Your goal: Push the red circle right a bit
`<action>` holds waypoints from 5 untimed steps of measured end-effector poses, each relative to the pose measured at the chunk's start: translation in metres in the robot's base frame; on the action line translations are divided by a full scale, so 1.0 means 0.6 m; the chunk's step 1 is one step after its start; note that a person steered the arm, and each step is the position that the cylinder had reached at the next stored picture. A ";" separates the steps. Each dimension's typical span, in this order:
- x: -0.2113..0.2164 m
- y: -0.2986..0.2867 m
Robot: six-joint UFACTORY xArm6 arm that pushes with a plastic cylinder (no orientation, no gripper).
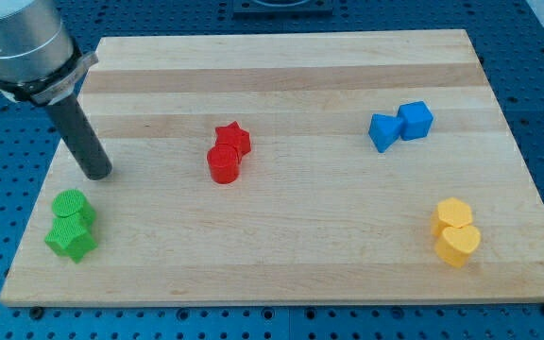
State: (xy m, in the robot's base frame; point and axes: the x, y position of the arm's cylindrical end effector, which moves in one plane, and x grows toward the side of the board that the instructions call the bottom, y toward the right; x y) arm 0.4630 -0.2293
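Here, squat red circle (touching red star), my tip far left, no fingers fitted.

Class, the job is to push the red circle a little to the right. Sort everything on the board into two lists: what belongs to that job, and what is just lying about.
Belongs to the job:
red circle
my tip, off to the circle's left, apart from it

Just lying about:
red star, touching the circle
two green blocks
two blue blocks
two yellow blocks

No text, label, number or sign can be read anywhere (blocks and board alike).
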 end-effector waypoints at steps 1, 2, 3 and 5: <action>0.000 0.020; 0.000 0.109; 0.000 0.165; 0.051 0.375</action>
State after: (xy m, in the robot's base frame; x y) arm 0.4939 -0.0043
